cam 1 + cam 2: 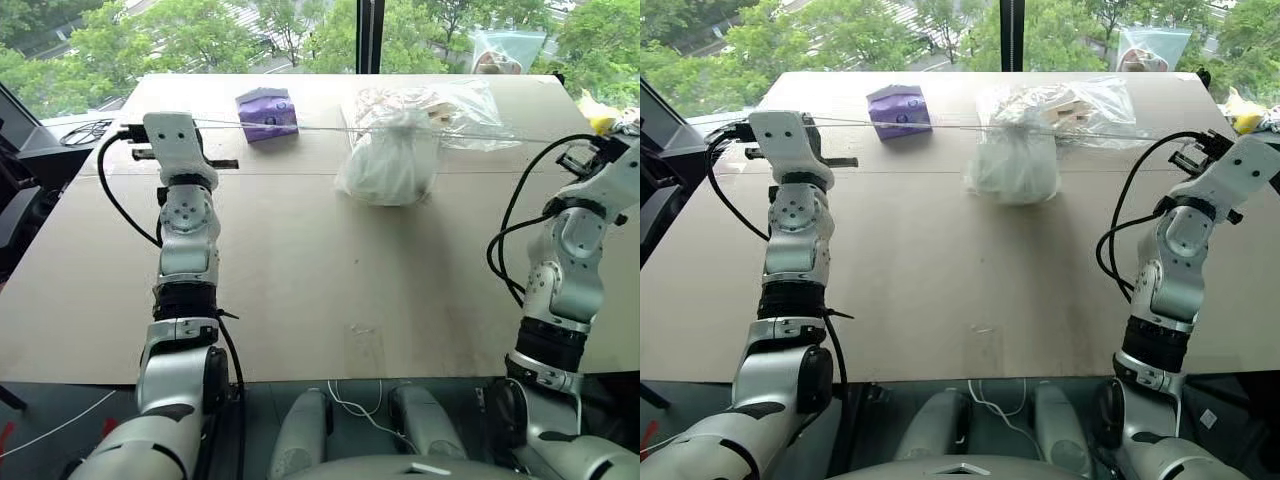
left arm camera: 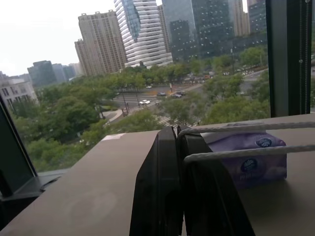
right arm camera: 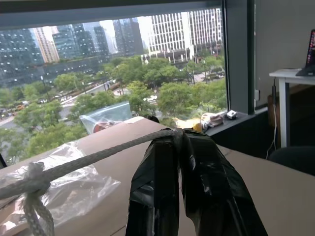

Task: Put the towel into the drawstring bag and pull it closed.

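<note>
Drawstring bag (image 1: pixel 388 160) between both tools, left tool (image 2: pixel 178 142) and right tool (image 3: pixel 173 137) clenched on its cords (image 3: pixel 93 160) (taut).

Both eye views look down over the counter (image 1: pixel 300 280) from the head; each wrist view faces level along its jaws toward the windows.

I see open table (image 1: pixel 300 280) across the near and middle area. Obstacles sit far: the drawstring bag (image 1: pixel 388 165), a clear plastic bag (image 1: pixel 450 110) behind it, a purple tissue pack (image 1: pixel 267 113) far left. Taut cords (image 1: pixel 480 134) span the far strip between both arms.
</note>
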